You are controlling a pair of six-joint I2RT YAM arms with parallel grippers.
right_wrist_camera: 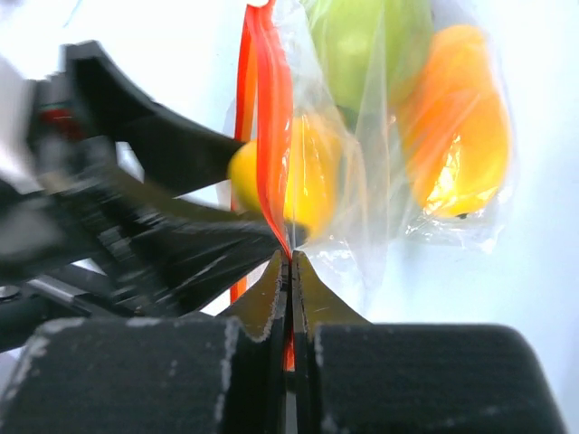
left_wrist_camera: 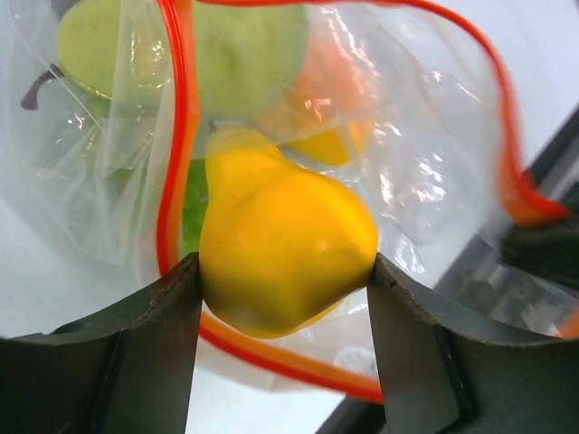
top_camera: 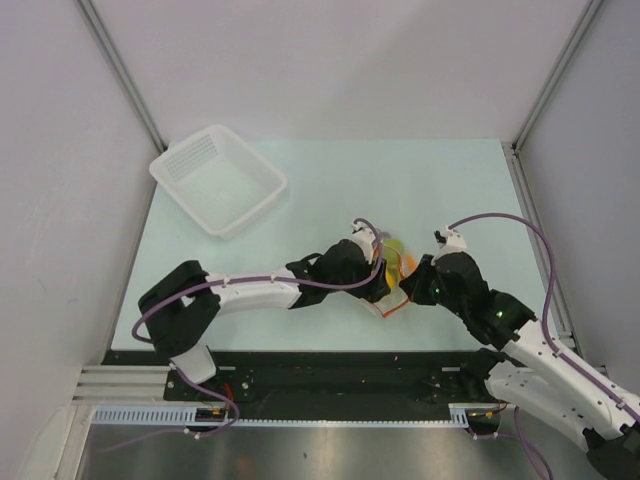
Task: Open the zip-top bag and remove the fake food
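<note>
Left wrist view puts our left tool [left_wrist_camera: 282, 267] closed partway on a yellow fruit [left_wrist_camera: 280, 226], one finger pressed to each side, right at the mouth of the bag [left_wrist_camera: 434, 154]. Our right tool [right_wrist_camera: 291, 262] is closed tight, its jaws together on the bag's red zip strip [right_wrist_camera: 271, 117], and holds that edge up. The strip curves in a wide loop around the fruit, so we judge the bag open. That step looks done, and the first piece looks about halfway out.

A green pear [right_wrist_camera: 362, 45] and an orange piece [right_wrist_camera: 461, 127] lie deeper inside, along with bits we cannot make out, so most of the emptying is left. The bag sits between the two arms near the front of the tabletop [top_camera: 330, 180], well apart from the white basket [top_camera: 218, 180] at the far left. We can read no brand, label or writing anywhere.
</note>
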